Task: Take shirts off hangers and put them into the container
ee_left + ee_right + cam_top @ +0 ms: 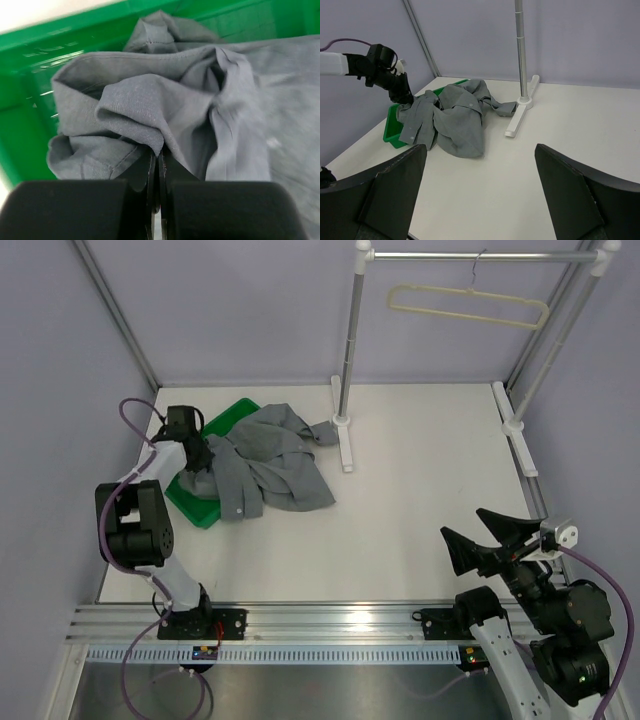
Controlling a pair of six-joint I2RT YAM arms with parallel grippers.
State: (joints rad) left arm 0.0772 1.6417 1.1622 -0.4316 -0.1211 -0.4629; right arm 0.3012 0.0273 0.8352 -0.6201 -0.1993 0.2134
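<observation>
The grey shirt (pixel 272 465) lies crumpled, partly in the green container (pixel 196 506) and partly spread over the table to its right. My left gripper (pixel 196 456) is at the shirt's left edge over the container, shut on a raised fold of the shirt (pixel 150 107); the jaws meet at the fold's tip (pixel 158 159) with green container wall (pixel 30 60) behind. The cream hanger (pixel 470 306) hangs bare on the rail at the back right. My right gripper (pixel 480 148) stands open and holds nothing, above the near right of the table, far from the shirt (pixel 455 117) and the container (pixel 391 134).
A silver rail (pixel 480 256) runs across the back right on two posts; the left post (pixel 348 350) has a white foot (pixel 344 445) right beside the shirt's sleeve. The right post's foot (pixel 516 430) lies along the table's right edge. Grey walls enclose the table.
</observation>
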